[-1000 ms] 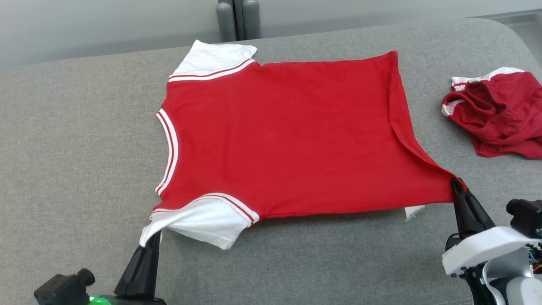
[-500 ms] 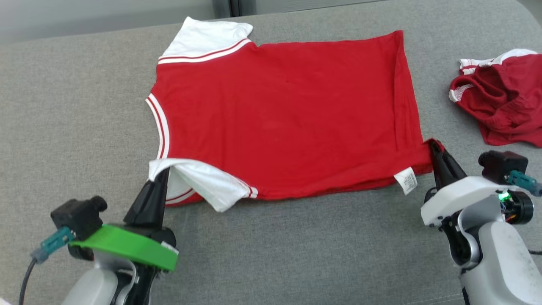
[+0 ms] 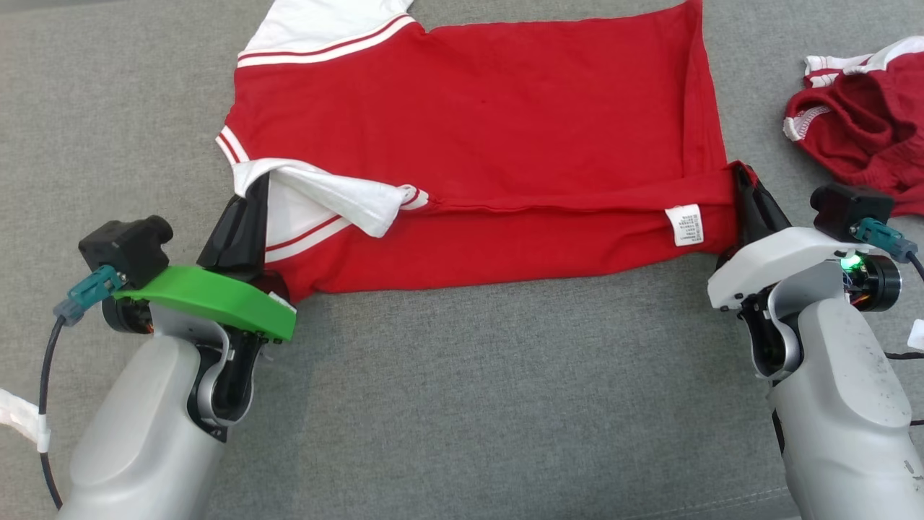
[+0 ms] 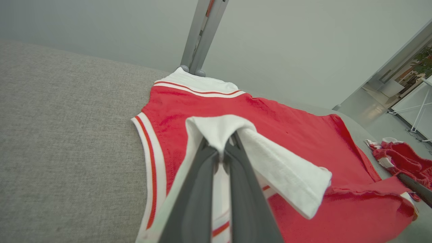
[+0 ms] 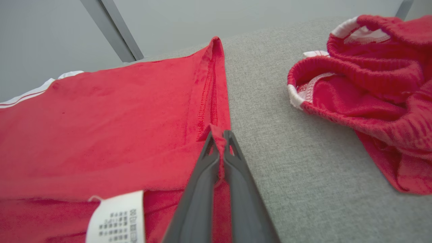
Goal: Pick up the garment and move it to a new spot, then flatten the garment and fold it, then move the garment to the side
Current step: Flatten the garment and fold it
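The garment [image 3: 491, 123], a red T-shirt with white striped sleeves, lies back-up on the grey cushion with its near edge lifted and folded over the body. My left gripper [image 3: 256, 184] is shut on the near white sleeve [image 4: 219, 133], held up over the shirt. My right gripper [image 3: 742, 173] is shut on the near hem corner [image 5: 219, 135], beside the white care tag [image 3: 684, 224]. The lettering is hidden underneath.
Another crumpled red cloth with red-and-white ribbed trim [image 3: 859, 123] lies on the cushion just right of my right gripper. A grey post [image 4: 202, 33] stands behind the cushion's far edge. Bare grey cushion [image 3: 469, 397] stretches toward me.
Both grippers have carried the near sleeve and hem corner away from me over the shirt, so the near edge now lies doubled over. The head camera has tilted down.
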{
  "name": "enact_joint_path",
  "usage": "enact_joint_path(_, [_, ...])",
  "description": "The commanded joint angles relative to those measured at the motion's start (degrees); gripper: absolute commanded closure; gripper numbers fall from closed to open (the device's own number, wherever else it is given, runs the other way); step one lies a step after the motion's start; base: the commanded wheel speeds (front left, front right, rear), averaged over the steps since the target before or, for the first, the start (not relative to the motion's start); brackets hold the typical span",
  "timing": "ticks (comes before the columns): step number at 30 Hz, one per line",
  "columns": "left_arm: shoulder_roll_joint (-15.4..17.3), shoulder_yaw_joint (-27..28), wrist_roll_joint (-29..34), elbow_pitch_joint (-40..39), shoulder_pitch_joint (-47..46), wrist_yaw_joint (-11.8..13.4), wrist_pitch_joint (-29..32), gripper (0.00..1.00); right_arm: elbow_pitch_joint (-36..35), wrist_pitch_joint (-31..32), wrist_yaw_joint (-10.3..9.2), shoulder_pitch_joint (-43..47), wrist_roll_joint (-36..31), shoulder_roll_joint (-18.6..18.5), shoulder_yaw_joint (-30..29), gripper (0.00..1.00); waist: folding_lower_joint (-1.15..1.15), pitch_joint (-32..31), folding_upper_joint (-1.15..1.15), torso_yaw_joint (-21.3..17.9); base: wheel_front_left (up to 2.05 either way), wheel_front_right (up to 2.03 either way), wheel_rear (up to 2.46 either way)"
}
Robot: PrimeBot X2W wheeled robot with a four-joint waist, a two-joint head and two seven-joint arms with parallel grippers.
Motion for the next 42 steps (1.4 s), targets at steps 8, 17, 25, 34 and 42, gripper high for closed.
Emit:
enact_joint_path(8, [-2.0, 2.2, 3.7, 2.3, -1.7, -0.9, -2.9, 0.00, 0.0, -6.7, -0.03, -0.2, 0.0, -0.3, 0.8, 0.00, 0.00, -1.3, 0.00, -0.4, 0.00, 0.00, 0.00])
enact_joint_path(17, [-3.6, 8.2, 6.0, -3.9, 7.9, -1.4, -3.0, 0.00, -7.4, -7.0, -0.03, 7.7, -6.3, -0.2, 0.0, 0.00, 0.00, -5.5, 0.00, 0.0, 0.00, 0.00, 0.00])
enact_joint_path(25, [-2.8, 8.7, 2.8, -4.1, 18.0, 1.1, 1.4, 0.00, -14.5, -2.2, -0.03, 16.6, -7.1, -0.3, 0.3, 0.00, 0.00, -8.8, 0.00, 0.6, 0.00, 0.00, 0.00])
enact_joint_path(34, [-4.2, 8.6, -3.7, -0.7, 19.3, 2.1, 9.9, 0.00, -19.2, 1.1, -0.03, 19.9, -6.3, -0.3, 1.5, 0.00, 0.00, -7.6, 0.00, -0.6, 0.00, 0.00, 0.00])
enact_joint_path(42, [-5.4, 10.2, -7.0, 2.1, 15.6, 0.6, 9.6, 0.00, -19.5, 2.2, -0.03, 18.3, -6.0, -0.3, 2.4, 0.00, 0.00, -5.0, 0.00, -1.9, 0.00, 0.00, 0.00])
